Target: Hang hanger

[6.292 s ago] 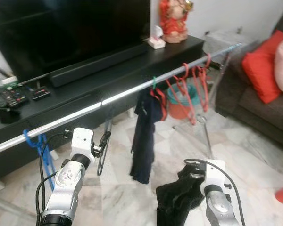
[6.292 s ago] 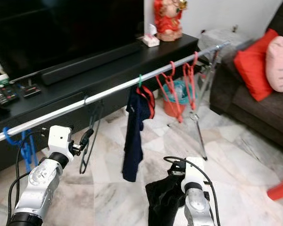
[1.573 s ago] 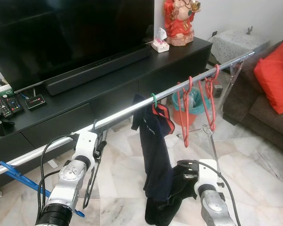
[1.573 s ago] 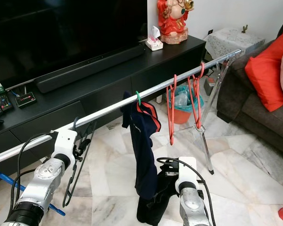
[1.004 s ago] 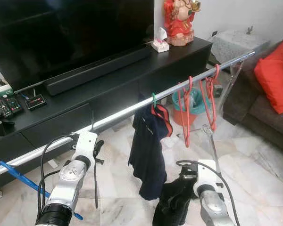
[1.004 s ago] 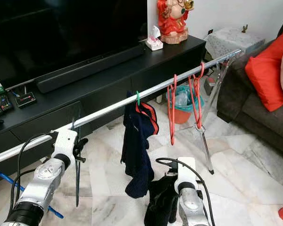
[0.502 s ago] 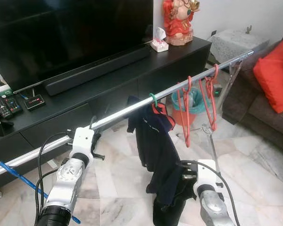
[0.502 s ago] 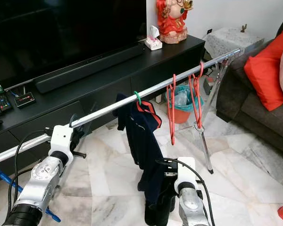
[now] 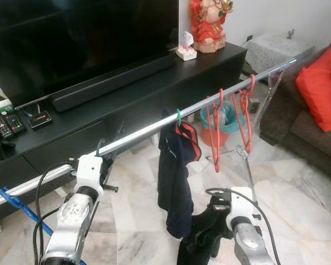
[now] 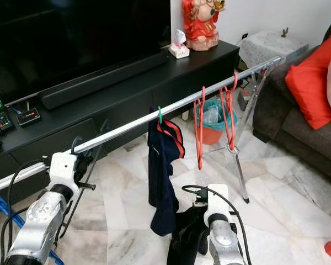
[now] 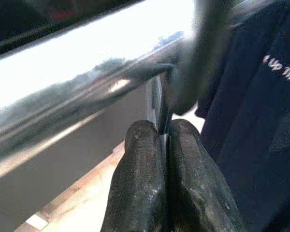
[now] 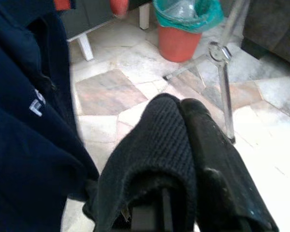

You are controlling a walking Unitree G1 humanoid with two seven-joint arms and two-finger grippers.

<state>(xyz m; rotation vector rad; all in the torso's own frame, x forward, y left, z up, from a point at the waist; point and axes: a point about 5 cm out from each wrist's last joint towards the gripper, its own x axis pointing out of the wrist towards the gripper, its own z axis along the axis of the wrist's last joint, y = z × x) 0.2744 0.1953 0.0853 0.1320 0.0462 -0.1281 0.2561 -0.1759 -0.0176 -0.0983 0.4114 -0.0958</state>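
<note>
A long silver rail (image 9: 154, 128) runs across in front of me. My left gripper (image 11: 163, 128) is shut on the thin wire of a black hanger (image 9: 102, 149) just below the rail, and the hanger's hook curves over the rail (image 11: 87, 87). In the eye views the left gripper (image 9: 106, 165) sits left of a navy shirt (image 9: 175, 171) hanging from a green hook (image 9: 179, 115). My right gripper (image 12: 181, 104) is shut on a black knit garment (image 9: 201, 240) low down, beside the shirt's hem.
Two red hangers (image 9: 216, 127) hang farther right on the rail, above a red bin (image 9: 225, 118). A blue hanger (image 9: 19, 207) is at the far left. Behind the rail stands a black TV stand (image 9: 127, 83). The rack's leg (image 9: 247, 160) and a sofa (image 9: 314, 127) are right.
My left gripper has shifted slightly left and down along the rail with the black hanger. The navy shirt has swung back to hang straighter; the right gripper keeps the black garment.
</note>
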